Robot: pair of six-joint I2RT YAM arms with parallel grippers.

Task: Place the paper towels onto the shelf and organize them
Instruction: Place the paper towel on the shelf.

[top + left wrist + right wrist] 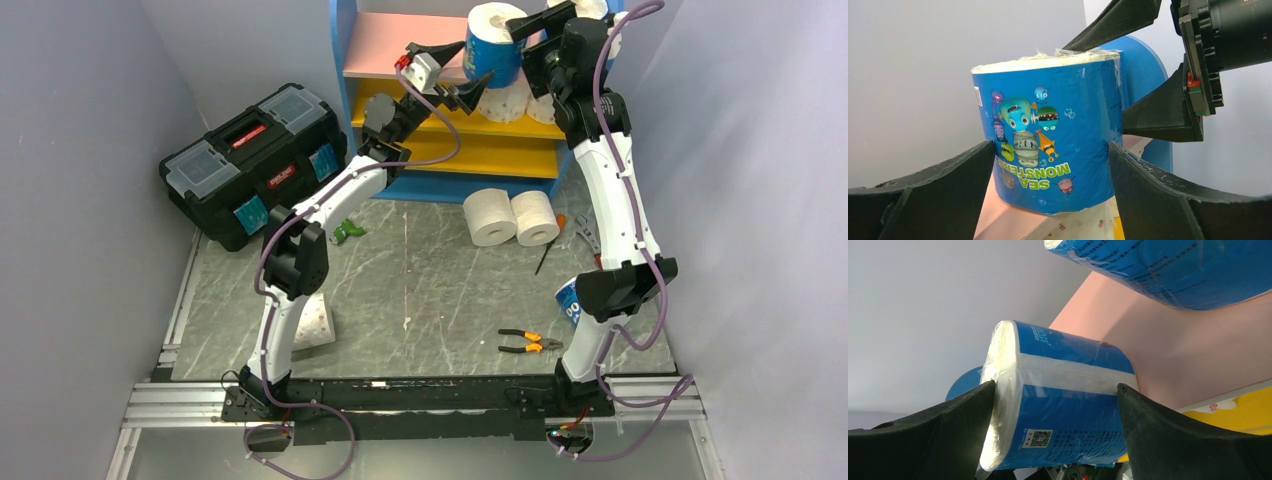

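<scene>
A blue-wrapped paper towel roll printed with sea monsters stands upright on the shelf's pink top board. My left gripper is open, its fingertips flanking the roll's near sides. My right gripper is open, one finger by each end of the roll. A second blue-wrapped roll shows at the top of the right wrist view.
Dotted rolls sit on the upper yellow board. Two white rolls lie on their sides on the table before the shelf. A blue roll is by the right arm, a dotted one by the left arm. Black toolbox left; pliers near front.
</scene>
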